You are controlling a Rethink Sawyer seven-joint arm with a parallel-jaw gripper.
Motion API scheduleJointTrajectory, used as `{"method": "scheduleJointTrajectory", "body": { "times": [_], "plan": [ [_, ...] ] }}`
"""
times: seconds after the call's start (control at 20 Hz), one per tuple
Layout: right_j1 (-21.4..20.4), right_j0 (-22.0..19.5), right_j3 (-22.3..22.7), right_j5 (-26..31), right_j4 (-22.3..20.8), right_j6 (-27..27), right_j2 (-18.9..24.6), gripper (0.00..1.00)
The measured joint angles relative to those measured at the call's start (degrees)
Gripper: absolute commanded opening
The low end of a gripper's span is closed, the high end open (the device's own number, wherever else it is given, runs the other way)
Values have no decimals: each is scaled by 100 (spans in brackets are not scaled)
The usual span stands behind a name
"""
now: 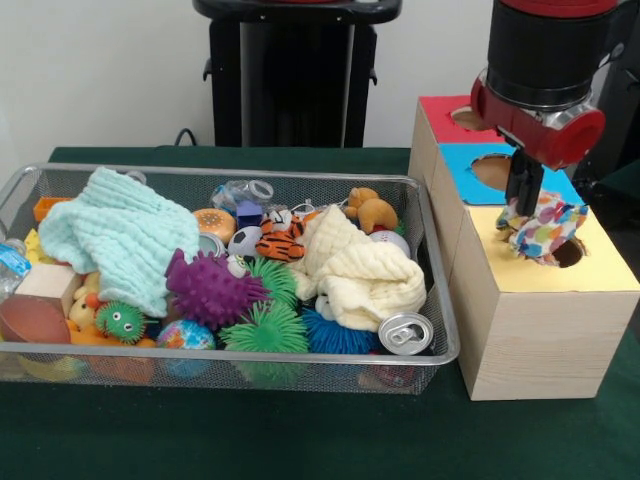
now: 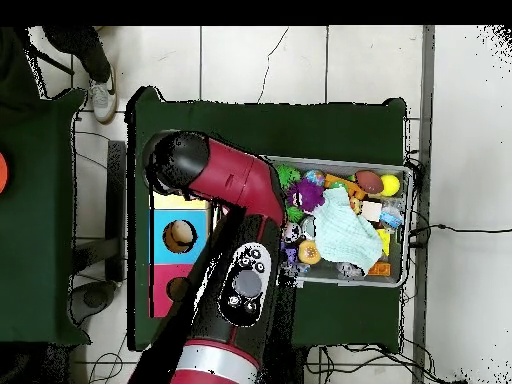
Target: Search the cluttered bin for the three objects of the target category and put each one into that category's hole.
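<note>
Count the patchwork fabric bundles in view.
1: a multicoloured patchwork fabric bundle, gripped by the pincer just above the round hole in the yellow-topped wooden box. Others may be buried in the silver wire-mesh bin.

Green-clothed counter (image 1: 300, 440). Mint cloth (image 1: 115, 235) at left, cream cloth (image 1: 365, 270) right of centre; purple spiky ball (image 1: 210, 288) btwn them, green spiky ball (image 1: 265, 328) just nearer. Silver can (image 1: 406, 333) near-right. Toy tiger (image 1: 280, 240) farther back. Wood block (image 1: 45, 285) far left.
</note>
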Motion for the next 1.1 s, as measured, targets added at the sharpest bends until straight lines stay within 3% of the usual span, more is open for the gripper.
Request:
{"method": "scheduleJointTrajectory", "body": {
  "times": [1.1],
  "plan": [
    [386,-37,-364,4,77,27,-65,0]
  ]
}}
